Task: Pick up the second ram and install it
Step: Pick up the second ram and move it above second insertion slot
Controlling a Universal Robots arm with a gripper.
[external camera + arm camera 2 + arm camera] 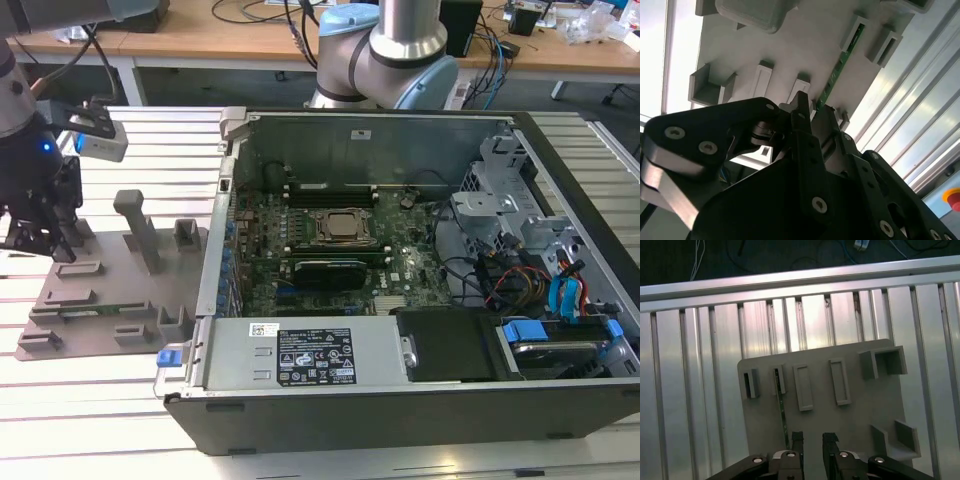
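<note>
Slatted table (100,420): fixture plate (100,280), open computer case (400,415).

One end of the second ram (840,66) is hidden behind the claw (813,107).

You get bright room light: glare streaks the ribbed tabletop (815,315) in both wrist views, and the tool (813,107) looks dark, backlit, in the second wrist view

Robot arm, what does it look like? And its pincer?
The pincer is black, built of angular links with silver screws and two flat fingers. In the exterior view a small blue light glows above it, beside a pale grey box.
</note>
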